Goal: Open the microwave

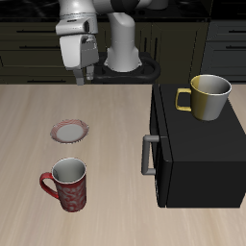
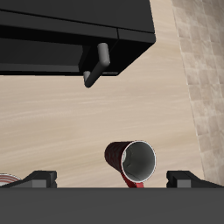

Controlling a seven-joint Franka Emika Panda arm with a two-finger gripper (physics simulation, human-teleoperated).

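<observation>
While one microwave stands, two mugs show.

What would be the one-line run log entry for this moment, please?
task: open microwave | gripper: open, raised, apart from handle | microwave: door shut | yellow mug: on microwave | red mug: on table
</observation>
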